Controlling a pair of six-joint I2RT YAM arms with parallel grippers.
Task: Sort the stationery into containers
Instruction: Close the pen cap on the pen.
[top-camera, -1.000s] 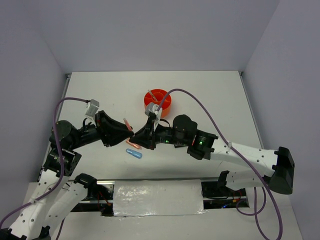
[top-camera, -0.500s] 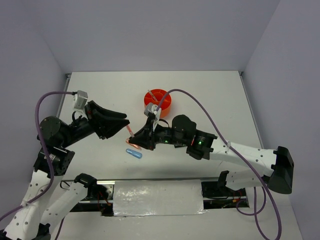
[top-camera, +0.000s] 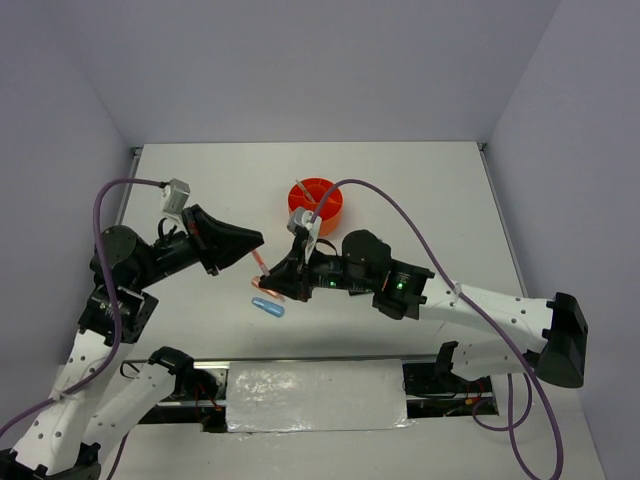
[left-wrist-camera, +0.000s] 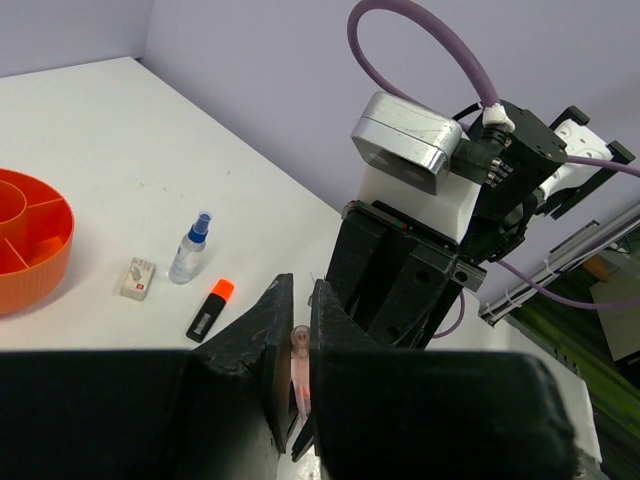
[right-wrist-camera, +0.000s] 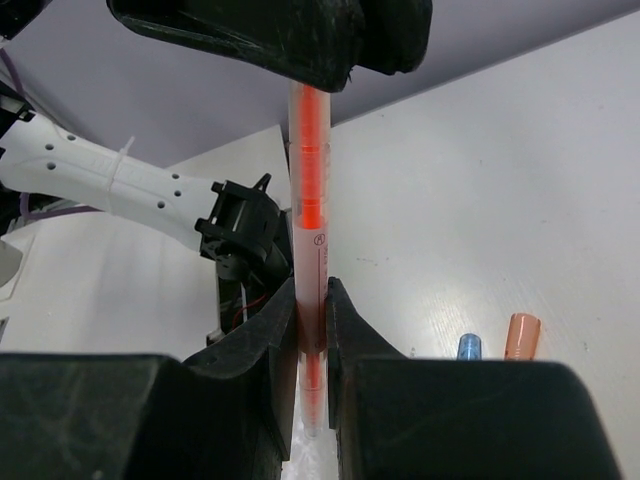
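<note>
Top external: left gripper (top-camera: 256, 240) had wider jaws half a second ago and is now pinched on the top end of the thin, translucent pink pen (top-camera: 261, 264) at frame centre. Right gripper (top-camera: 272, 287) is unchanged, clamped on the pen's lower shaft. A small, glossy, rounded blue capsule (top-camera: 268, 308) lies just below. The round, compartmented orange plastic tub (top-camera: 330, 190) sits up and to the right; the pen is outside it.
</note>
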